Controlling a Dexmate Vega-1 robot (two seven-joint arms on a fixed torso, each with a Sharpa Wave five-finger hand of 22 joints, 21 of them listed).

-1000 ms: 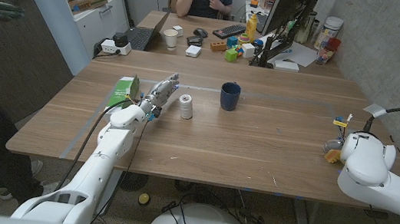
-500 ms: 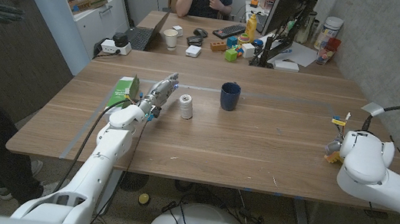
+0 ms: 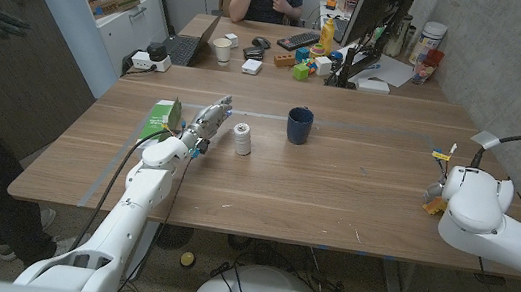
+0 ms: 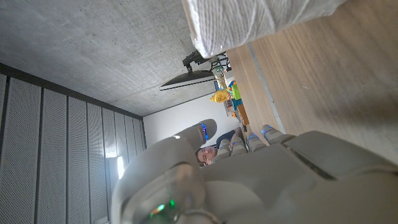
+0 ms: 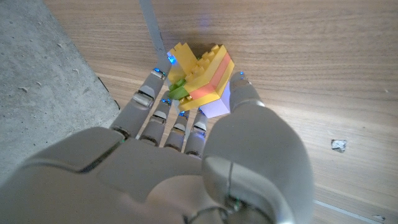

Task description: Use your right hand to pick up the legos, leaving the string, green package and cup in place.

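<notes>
The legos (image 5: pixel 200 78) are being closed in on by the fingers (image 5: pixel 163 109) and thumb of the right hand (image 5: pixel 186 137), probably so they come off the counter (image 3: pixel 336 186) cleanly. The left hand (image 3: pixel 205 124) is parked, fingers loosely extended and holding nothing, just beside the string (image 3: pixel 242 139), with green package (image 3: pixel 157 118) and cup (image 3: pixel 300 125) left alone.

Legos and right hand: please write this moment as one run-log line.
right hand: closing on legos | left hand: beside string | cup: in place

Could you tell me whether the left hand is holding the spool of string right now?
No, the left hand is held above the table beside the spool of string, with bare wood between them.
</notes>
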